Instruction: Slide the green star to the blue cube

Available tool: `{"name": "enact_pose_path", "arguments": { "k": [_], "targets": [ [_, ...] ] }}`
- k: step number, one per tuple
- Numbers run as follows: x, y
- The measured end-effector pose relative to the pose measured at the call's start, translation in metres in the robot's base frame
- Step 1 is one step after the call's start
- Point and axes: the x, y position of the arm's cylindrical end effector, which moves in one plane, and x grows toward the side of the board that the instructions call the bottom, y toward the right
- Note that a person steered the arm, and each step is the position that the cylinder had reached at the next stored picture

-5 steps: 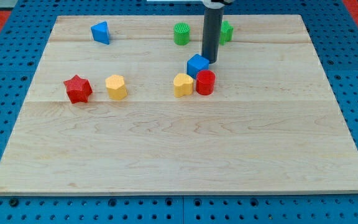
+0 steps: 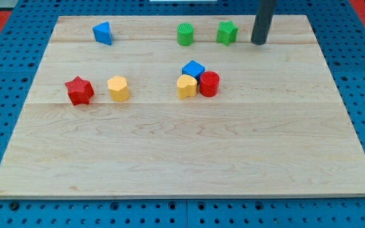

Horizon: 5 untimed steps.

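The green star sits near the view's top, right of centre, on the wooden board. The blue cube lies below and to the left of it, touching a yellow block and a red cylinder. My tip is on the board just to the right of the green star, a small gap apart from it.
A green cylinder stands left of the green star. A blue triangular block is at the top left. A red star and a second yellow block sit at the left.
My tip has moved from beside the blue cube up and to the right, past the green star. The blue cube has shifted slightly left and down, against the yellow block.
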Motion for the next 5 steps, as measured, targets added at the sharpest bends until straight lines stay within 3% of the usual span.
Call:
{"name": "enact_pose_path", "arguments": {
  "k": [2,5],
  "targets": [
    [-0.033,-0.027],
    [-0.026,-0.11]
  ]
}}
